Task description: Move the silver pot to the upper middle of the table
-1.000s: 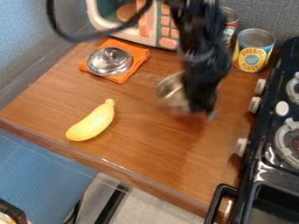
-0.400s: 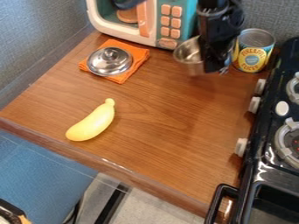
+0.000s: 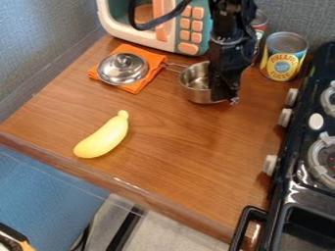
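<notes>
The black gripper (image 3: 224, 92) is at the upper middle of the table, pointing down, shut on the right side of the silver pot (image 3: 195, 88). The pot is upright, its thin handle extending up and left to the edge of the orange cloth. The gripper hides the pot's right part. Whether the pot's base touches the wood or hangs just above it, I cannot tell.
A silver lid (image 3: 122, 68) lies on the orange cloth (image 3: 155, 61) to the left. Behind stand a toy microwave (image 3: 190, 29) and two cans, one a pineapple can (image 3: 284, 56). A yellow banana-like toy (image 3: 105, 137) lies front left; the stove (image 3: 304, 171) borders the right.
Together, gripper and pot first went up toward the back, then came slightly left and forward. The pot has turned, and its handle now shows at the left.
</notes>
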You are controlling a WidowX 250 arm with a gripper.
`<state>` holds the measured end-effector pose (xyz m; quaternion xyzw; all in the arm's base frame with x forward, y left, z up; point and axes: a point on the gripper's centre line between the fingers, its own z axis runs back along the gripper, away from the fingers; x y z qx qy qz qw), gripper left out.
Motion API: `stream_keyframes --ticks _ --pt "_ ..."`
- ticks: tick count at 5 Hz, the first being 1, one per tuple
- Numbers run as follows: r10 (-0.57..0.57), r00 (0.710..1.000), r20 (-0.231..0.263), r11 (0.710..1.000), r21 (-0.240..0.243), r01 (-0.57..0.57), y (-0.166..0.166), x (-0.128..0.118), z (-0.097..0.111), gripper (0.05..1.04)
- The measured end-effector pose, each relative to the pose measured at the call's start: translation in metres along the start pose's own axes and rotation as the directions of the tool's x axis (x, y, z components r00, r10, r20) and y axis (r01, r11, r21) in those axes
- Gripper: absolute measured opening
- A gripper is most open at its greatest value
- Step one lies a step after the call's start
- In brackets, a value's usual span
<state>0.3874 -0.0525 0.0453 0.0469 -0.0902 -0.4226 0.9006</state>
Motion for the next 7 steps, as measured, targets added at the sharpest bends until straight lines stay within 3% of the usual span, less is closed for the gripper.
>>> stream_keyframes --ticks 1,2,3,4,5,6,7 --pt "0.009 0.999 -0.033 1.000 -0.001 -0.009 -0.008 0.000 -0.011 0.102" --pt "0.085 0.995 -0.046 0.996 -0.009 -0.086 -0.007 -0.004 -0.011 0.277" --pt "0.142 0.990 -0.025 0.990 -0.016 -0.143 -0.006 -0.002 -0.004 0.558" --pt "0.187 0.981 0.047 0.982 -0.014 -0.187 -0.005 0.007 0.029 0.861" --pt "0.256 0.964 0.071 0.966 0.015 -0.258 -0.008 0.012 0.055 1.025" --pt "0.372 0.926 0.060 0.925 0.058 -0.376 -0.006 0.006 0.074 1.011" --pt "0.439 0.898 0.011 0.896 0.071 -0.438 -0.007 -0.004 0.076 1.007"
